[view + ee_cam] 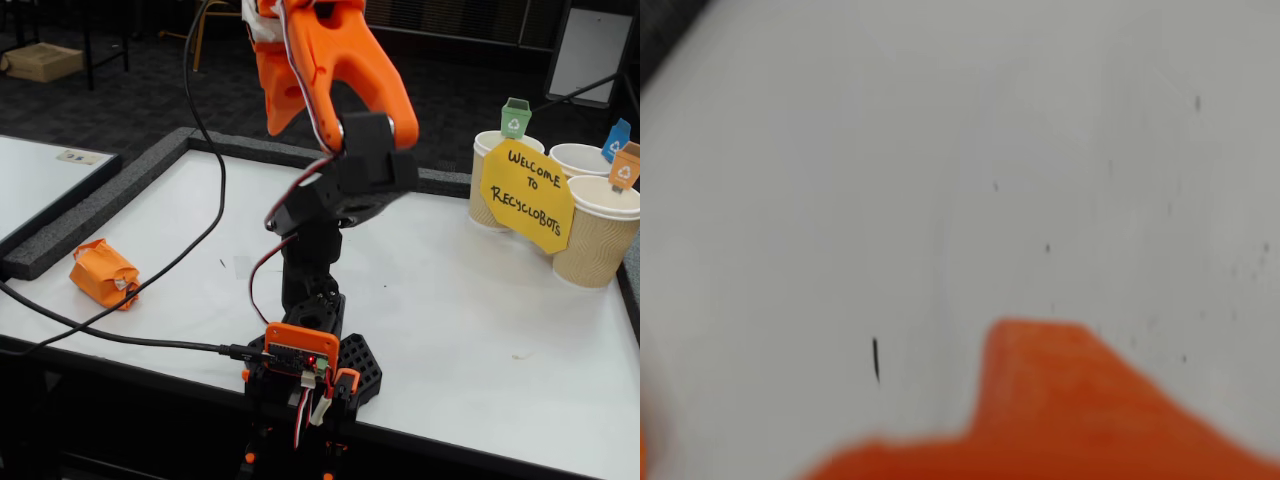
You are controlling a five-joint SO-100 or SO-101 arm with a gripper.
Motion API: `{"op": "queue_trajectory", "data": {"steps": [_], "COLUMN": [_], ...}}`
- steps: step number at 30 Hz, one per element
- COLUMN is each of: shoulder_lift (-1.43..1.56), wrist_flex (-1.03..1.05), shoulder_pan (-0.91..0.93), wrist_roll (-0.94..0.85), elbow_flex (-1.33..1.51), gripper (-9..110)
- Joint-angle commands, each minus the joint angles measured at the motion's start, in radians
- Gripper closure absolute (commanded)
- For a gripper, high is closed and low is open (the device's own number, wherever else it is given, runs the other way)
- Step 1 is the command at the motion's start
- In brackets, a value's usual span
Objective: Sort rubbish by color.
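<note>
White table (480,300) fills most of the fixed view, edged at far and left sides by a dark grey foam border (90,205). A second white surface (40,180) sits beyond that border at far left.

SO-100-type arm (335,180), orange and black, mounted at the near table edge on a black base with an orange controller board housing (300,352); upper links folded high, reaching toward the top of the fixed view. Black cable (150,270) runs from the board across the table to the left.

Gripper: fingertips in sight near the fixed view's top edge. Wrist view is blurred; only an orange part of the gripper (1060,410) shows at the lower edge over bare white table, nothing seen between the fingers. How far the jaws stand apart: cannot tell.

Three tan paper cups (590,235) at far right, with green, blue and orange bin tags. Yellow sign (527,195) reading "WELCOME TO RECYCLOBOTS" leans on them.

Orange bundle (103,273), taped, lies on the table at left, near the foam border, well apart from the arm base and the cups.
</note>
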Motion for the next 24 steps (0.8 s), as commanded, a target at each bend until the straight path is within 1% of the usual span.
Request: {"op": "queue_trajectory", "data": {"steps": [1,7,10,19,24], "shoulder_lift": [0.152,0.382,0.379,0.333,0.241], "wrist_flex": [-0.011,-0.043,-0.043,-0.054,-0.055], "shoulder_pan": [-0.02,-0.064,-0.115,-0.4,-0.54], "wrist_roll": [-0.012,-0.012,-0.012,-0.012,-0.014], "elbow_flex": [-0.012,0.02,0.02,0.023,0.018], "gripper": [101,101,101,101,101]}}
